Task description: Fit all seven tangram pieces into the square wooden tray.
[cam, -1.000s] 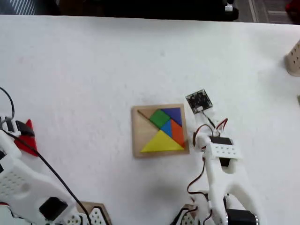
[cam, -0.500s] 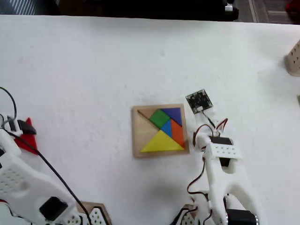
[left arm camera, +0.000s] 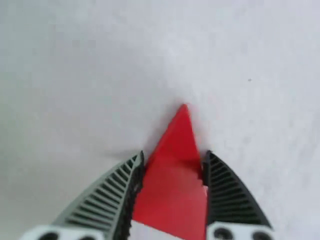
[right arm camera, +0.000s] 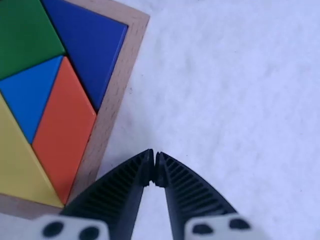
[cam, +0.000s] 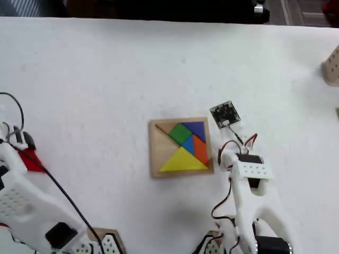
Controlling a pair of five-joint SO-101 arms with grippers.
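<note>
The square wooden tray (cam: 157, 153) lies mid-table with green, dark blue, light blue, orange and yellow pieces in it; its left part is bare wood. At the far left edge of the table a red triangle (cam: 33, 160) sits under the left arm. In the left wrist view my left gripper (left arm camera: 172, 162) is shut on the red triangle (left arm camera: 175, 170), whose tip pokes out past the fingers. My right gripper (right arm camera: 154, 160) is shut with nothing in it, just off the tray's right edge (right arm camera: 112, 110) beside the orange piece (right arm camera: 62, 125).
The right arm's body (cam: 249, 196) rises from the table's front edge right of the tray. A small black circuit board (cam: 224, 114) hangs over the table near the tray's upper right corner. A perforated wooden block (cam: 332, 66) stands at the far right edge.
The left arm has shifted a little farther up the table with the red triangle. The right arm and the tray have stayed put.
</note>
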